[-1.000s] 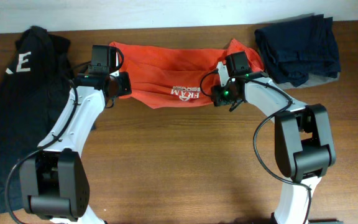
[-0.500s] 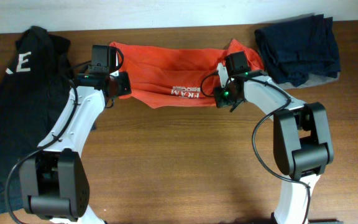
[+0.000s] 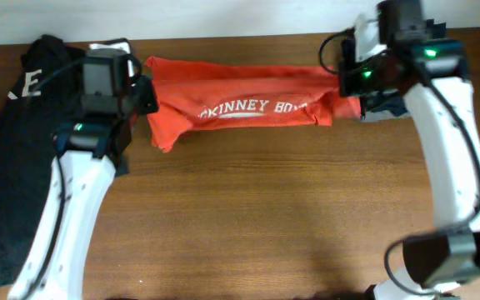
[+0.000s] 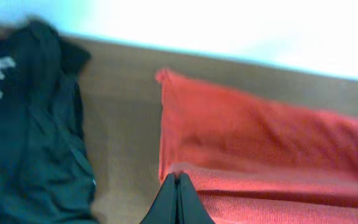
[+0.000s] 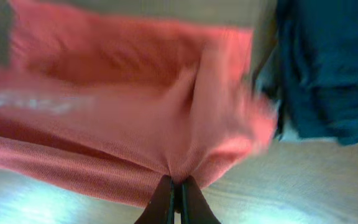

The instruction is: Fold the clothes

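Observation:
The clothes are an orange-red T-shirt (image 3: 240, 104) bunched into a long band with white lettering on the side that shows. It hangs stretched between my two grippers over the back of the table. My left gripper (image 3: 149, 97) is shut on the shirt's left end. In the left wrist view its closed tips (image 4: 177, 178) pinch a fold of the red fabric (image 4: 260, 149). My right gripper (image 3: 341, 83) is shut on the shirt's right end. The right wrist view shows its tips (image 5: 176, 182) clamped on a gathered bit of the cloth (image 5: 123, 124).
A black garment (image 3: 19, 158) with white print lies spread at the table's left side, also in the left wrist view (image 4: 30, 130). A pile of dark navy clothes (image 5: 328, 68) sits at the back right, mostly hidden under my right arm (image 3: 448, 125) in the overhead view.
My right gripper has shut on the shirt's right end. Both arms have risen and spread apart, pulling the shirt taut toward the back edge. Different white lettering now shows.

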Robot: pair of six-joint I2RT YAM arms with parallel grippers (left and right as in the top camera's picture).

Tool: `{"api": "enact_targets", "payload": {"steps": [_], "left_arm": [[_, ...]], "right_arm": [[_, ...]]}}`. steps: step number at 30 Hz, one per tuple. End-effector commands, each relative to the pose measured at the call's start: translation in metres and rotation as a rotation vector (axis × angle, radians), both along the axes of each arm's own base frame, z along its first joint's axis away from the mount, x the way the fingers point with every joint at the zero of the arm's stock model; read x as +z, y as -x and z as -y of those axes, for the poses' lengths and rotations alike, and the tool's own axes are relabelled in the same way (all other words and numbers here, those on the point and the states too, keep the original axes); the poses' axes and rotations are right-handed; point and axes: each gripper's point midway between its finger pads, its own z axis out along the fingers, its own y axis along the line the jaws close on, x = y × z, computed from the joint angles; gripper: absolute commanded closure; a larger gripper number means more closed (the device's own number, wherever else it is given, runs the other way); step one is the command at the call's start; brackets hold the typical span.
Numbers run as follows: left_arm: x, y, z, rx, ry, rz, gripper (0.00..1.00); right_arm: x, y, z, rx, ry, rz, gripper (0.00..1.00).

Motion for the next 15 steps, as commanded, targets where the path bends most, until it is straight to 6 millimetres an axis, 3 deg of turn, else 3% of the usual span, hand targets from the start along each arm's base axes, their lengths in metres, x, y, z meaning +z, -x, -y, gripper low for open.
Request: {"api": "enact_targets", "payload": {"steps": [1, 6, 8, 12, 15], "left_arm": [[0.073, 0.021, -0.024, 0.101, -0.031, 0.194, 0.99], [0.134, 0.053, -0.030, 0.116, -0.004, 0.376, 0.99], [0.150, 0.065, -0.031, 0.117, 0.005, 0.423, 0.99], [0.181, 0.096, -0.035, 0.119, 0.021, 0.514, 0.99], [0.207, 0.128, -0.039, 0.120, 0.037, 0.601, 0.99]], "right_arm": [[0.045, 0.010, 0.014, -0.033, 0.020, 0.113, 0.96], [0.085, 0.031, 0.015, -0.033, 0.014, 0.217, 0.96], [0.098, 0.041, 0.016, -0.031, 0.013, 0.253, 0.96], [0.133, 0.070, 0.017, -0.027, 0.013, 0.349, 0.96], [0.167, 0.103, 0.019, -0.018, 0.020, 0.457, 0.96]]}}
